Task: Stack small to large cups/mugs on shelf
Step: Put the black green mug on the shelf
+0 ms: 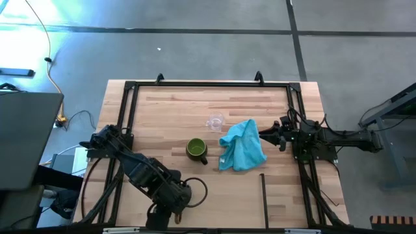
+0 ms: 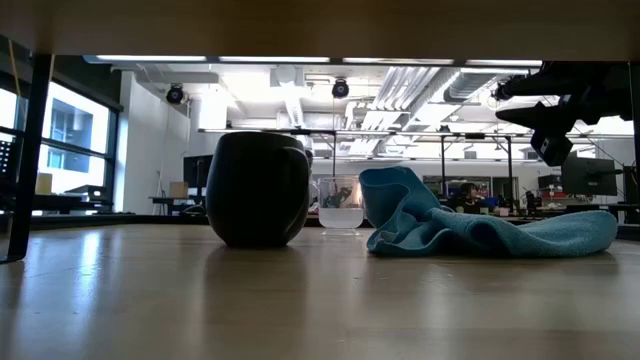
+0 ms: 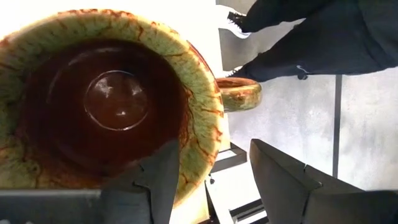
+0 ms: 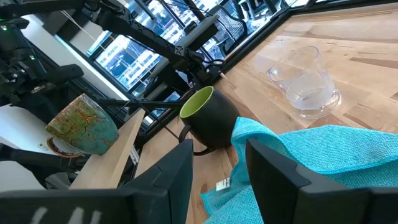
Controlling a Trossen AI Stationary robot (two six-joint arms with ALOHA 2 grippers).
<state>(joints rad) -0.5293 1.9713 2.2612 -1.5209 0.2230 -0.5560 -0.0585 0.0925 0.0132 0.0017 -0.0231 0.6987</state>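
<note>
left gripper: at the table's near edge, fingers spread, one inside and one outside the rim of the brown mug, not clamped; looks like a release on the shelf.
right gripper: parked open over the turquoise cloth, empty.
green mug: mid-table, upright, just beside cloth.
glass cup: behind it, untouched.

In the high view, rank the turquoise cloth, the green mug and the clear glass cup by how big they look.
1. turquoise cloth, clearly the largest.
2. green mug.
3. clear glass cup, slightly smaller than the mug, though its transparent outline is faint, so the gap is uncertain.
</note>
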